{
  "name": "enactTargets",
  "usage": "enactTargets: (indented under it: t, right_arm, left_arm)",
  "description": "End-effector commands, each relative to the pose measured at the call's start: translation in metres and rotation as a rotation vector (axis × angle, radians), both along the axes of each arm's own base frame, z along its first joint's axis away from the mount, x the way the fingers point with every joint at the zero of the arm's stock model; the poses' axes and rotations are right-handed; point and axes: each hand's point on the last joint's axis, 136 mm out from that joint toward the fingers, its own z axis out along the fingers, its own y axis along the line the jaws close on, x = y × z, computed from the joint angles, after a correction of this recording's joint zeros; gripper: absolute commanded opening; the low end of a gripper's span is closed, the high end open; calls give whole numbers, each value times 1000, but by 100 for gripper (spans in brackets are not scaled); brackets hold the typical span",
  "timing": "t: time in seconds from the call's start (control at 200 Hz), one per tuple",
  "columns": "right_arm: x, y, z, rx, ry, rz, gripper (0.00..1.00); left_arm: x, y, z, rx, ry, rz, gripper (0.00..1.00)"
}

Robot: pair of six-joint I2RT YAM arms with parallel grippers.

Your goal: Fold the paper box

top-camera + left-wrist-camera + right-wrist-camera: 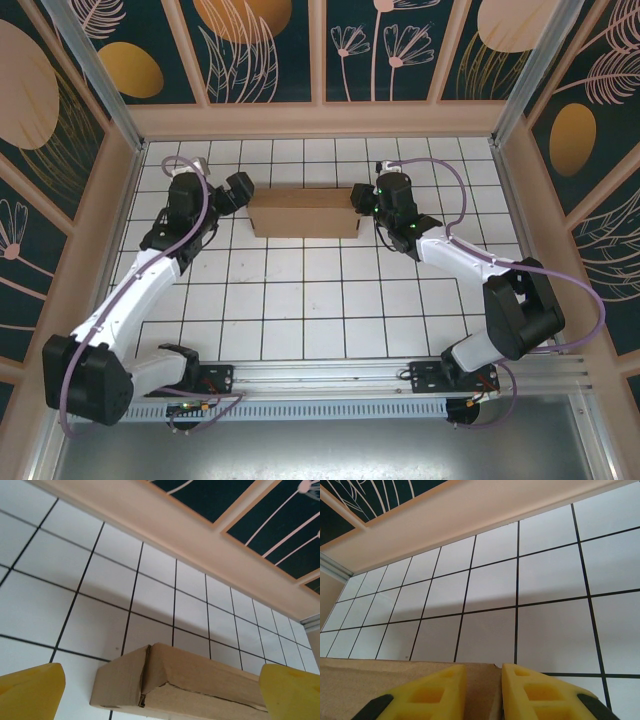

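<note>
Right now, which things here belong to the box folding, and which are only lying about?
For the job: the paper box, folded into shape; the left fingers, open at its left end; the right fingers, close together at its right end.
Only surroundings: the tiled table; the patterned walls.

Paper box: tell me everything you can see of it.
The paper box is plain brown cardboard, folded into a low rectangle, lying flat on the tiled table toward its far side. Its left end seam gapes slightly. The right claw appears to pinch its right end; the open left claw faces its left end, apart.
</note>
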Motion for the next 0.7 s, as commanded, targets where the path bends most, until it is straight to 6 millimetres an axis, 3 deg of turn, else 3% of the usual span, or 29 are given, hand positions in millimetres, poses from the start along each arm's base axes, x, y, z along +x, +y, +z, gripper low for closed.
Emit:
enactTargets:
  t: [0.0, 0.33, 0.5, 0.696]
  right_arm:
    - [-11, -12, -29, -97, 77, -21, 26]
    - [-11, -13, -29, -107, 80, -24, 25]
    - [-11, -14, -27, -112, 78, -28, 25]
    - [-14, -13, -33, -110, 90, -13, 26]
  left_arm:
    - [5, -7, 9, -82, -6, -9, 98]
    - [9, -23, -43, -136, 86, -57, 81]
    - [2, -18, -78, -124, 147, -35, 75]
    - [-7, -13, -101, -150, 185, -5, 65]
